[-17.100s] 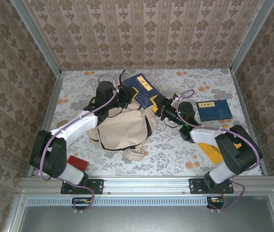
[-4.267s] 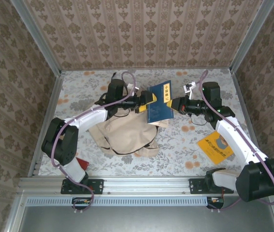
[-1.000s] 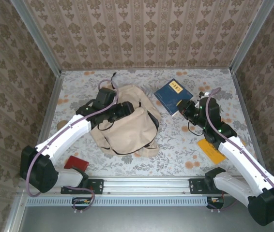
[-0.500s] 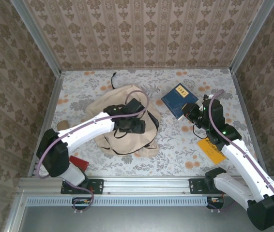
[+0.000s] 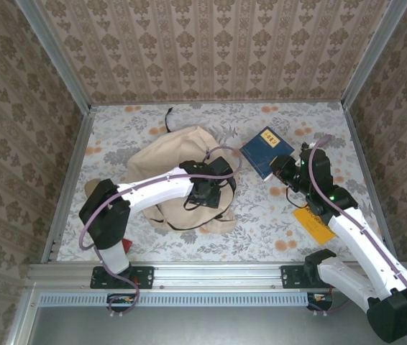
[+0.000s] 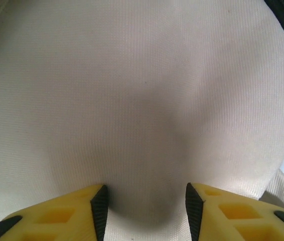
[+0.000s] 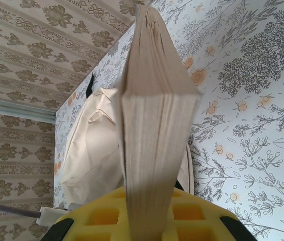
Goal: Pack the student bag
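The student bag (image 5: 164, 162) is a beige fabric backpack slumped left of the table's centre, its black top loop (image 5: 169, 115) pointing to the back. My left gripper (image 5: 214, 188) reaches over the bag's right side. In the left wrist view its jaws (image 6: 146, 206) stand apart, open, pressed down on the cream cloth (image 6: 142, 100), which swells between the black pads (image 6: 100, 208). My right gripper (image 5: 284, 169) is shut on a blue book (image 5: 267, 151), held on edge just right of the bag. The right wrist view looks along the book's page edge (image 7: 154, 125) toward the bag (image 7: 89, 150).
An orange book (image 5: 317, 223) lies flat on the floral tablecloth under the right arm. A red object (image 5: 121, 244) sits by the left arm's base. Patterned walls and metal rails close in the table on three sides.
My left gripper has come down over the bag's right side, and its jaws have widened. The right gripper with the blue book has shifted slightly right.
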You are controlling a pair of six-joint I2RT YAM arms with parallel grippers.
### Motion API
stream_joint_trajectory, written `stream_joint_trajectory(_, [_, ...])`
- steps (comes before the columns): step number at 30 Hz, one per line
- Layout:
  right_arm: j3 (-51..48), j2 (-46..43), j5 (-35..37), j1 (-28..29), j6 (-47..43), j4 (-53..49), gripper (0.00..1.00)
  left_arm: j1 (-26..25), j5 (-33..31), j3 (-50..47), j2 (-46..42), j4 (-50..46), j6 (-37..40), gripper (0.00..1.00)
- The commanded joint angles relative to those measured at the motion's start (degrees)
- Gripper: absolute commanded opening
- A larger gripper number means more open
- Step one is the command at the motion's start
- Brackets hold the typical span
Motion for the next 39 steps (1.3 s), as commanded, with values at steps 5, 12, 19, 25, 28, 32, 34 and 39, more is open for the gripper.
stream_joint_trajectory(5, [-0.11,-1.43,0.76,-0.21,-0.21,0.66,0.08,0.54,-2.71,2.06,-0.54,-0.16,2.23,0.2])
stream_joint_trajectory(12, [-0.24,-2.09,1.21,-0.45,-0.33,0.21,0.08,2.07,-1.59,1.33,-2.39,0.98,3.24,0.07])
stream_joint_trajectory(19, [-0.46,-2.33,1.04,-0.82,-0.34,-0.36,0.08,3.01,-0.49,1.17,-3.97,0.82,3.21,0.0])
stream_joint_trajectory(25, [-0.16,-3.69,1.6,-1.28,-1.94,-2.47,0.07,7.95,6.4,0.03,-10.43,6.9,5.3,0.0])
stream_joint_trajectory(28, [-0.15,-4.59,0.82,-1.66,-3.34,-4.11,0.06,12.07,12.4,-1.52,-13.35,12.28,6.16,0.0])
stream_joint_trajectory(32, [-0.24,-5.77,-2.12,-1.82,-5.79,-5.35,0.06,16.88,17.0,-1.17,-16.0,16.91,6.5,0.0])
stream_joint_trajectory(34, [-0.33,-6.5,-4.11,-1.84,-6.64,-5.47,0.06,18.57,18.71,-0.81,-17.08,19.99,6.58,0.0])
stream_joint_trajectory(39, [-1.48,-5.85,-10.67,-1.59,-7.62,-4.57,0.04,19.46,19.35,1.29,-19.03,26.24,8.43,0.0])
